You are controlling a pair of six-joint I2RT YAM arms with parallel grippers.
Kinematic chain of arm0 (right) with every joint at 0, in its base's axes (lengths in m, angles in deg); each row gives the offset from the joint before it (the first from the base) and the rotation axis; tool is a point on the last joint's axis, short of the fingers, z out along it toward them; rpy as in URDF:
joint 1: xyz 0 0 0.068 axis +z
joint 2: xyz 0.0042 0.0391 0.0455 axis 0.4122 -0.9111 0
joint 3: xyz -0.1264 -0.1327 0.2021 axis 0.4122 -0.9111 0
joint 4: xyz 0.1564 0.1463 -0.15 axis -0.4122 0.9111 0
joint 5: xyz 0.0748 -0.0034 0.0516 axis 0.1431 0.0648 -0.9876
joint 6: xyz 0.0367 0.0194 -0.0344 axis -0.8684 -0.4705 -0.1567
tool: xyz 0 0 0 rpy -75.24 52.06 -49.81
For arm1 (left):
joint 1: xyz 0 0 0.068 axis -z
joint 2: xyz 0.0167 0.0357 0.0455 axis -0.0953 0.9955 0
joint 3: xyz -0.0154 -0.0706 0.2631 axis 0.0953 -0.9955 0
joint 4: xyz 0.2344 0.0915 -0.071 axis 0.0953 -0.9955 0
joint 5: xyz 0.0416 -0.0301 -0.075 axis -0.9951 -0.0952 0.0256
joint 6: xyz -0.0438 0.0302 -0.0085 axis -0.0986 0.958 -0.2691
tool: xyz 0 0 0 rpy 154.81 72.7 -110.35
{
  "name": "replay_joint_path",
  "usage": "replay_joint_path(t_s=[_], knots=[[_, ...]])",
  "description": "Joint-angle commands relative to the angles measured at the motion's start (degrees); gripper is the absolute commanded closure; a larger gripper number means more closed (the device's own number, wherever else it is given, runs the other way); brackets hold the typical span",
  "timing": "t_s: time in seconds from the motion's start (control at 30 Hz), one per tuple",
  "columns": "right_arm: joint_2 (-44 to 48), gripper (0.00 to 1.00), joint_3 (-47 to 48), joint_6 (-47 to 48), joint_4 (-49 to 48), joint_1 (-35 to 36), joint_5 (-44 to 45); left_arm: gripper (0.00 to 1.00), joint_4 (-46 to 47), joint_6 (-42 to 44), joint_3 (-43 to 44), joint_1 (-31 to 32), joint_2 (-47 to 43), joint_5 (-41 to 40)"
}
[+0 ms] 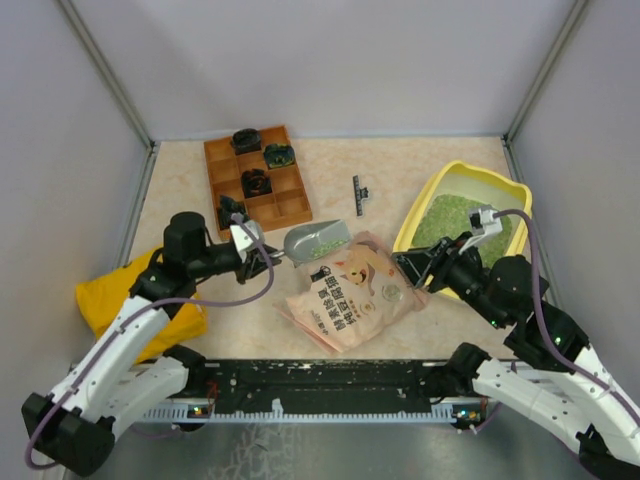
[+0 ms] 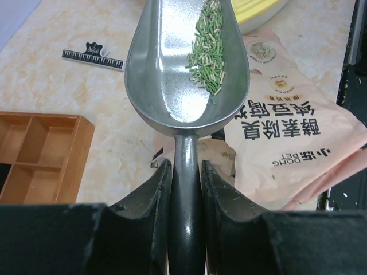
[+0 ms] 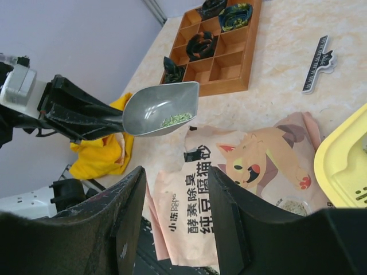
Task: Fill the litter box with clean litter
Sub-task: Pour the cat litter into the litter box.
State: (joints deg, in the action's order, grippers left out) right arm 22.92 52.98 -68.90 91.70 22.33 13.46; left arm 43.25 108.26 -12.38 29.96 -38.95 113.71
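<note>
Your L hand (image 2: 186, 167) is pinched narrow on the handle of the grey scoop (image 2: 172, 74). The bowl points straight out ahead of the fingers, about level, mouth up, which is why the clean litter (image 2: 209, 51) in it stays put. Load is small: a thin streak of green granules along one side of the bowl, not a full scoop.

The scoop hangs over the pink pouch (image 1: 350, 295), which lies flat on the counter (image 1: 400, 170) just ahead of & below the L hand. The litter box (image 1: 485, 172) is well beyond the scoop tip, on the far side of the pouch, right beside your R hand (image 3: 176, 172). It has a green layer in it, so by my read the fill is partway.

R hand: fingers apart, medium gap, nothing seen between them. It is held high above the pouch end nearest the box. It doesn't touch the pouch.

Next, I'd judge: carry the scoop across, keep it level till it's over the rim, then tip. Mind the R arm, it's close to that path.

Wooden tray (image 1: 292, 205) is beyond the L hand and the yellow cloth bag (image 1: 110, 295) is under its arm, both out of the way.
</note>
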Motion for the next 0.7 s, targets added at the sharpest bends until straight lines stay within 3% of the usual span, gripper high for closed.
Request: replay_joint_path(t_s=[0.0,0.17,0.4,0.67], knots=[[0.88,0.53,2.52,0.51,-0.59,-0.31,2.17,1.00,10.20,-1.39,2.07,0.16,5.55,5.07],[1.27,0.53,4.48,1.01,-0.70,-0.27,4.45,1.00,9.56,1.05,6.94,2.45,11.66,3.96],[1.65,0.53,8.91,2.81,-1.49,-0.33,7.37,1.00,0.23,11.28,17.32,13.40,21.44,-9.76],[2.95,0.54,13.47,3.98,-2.50,-0.33,10.13,1.00,-1.22,19.22,32.08,22.92,35.77,-25.43]])
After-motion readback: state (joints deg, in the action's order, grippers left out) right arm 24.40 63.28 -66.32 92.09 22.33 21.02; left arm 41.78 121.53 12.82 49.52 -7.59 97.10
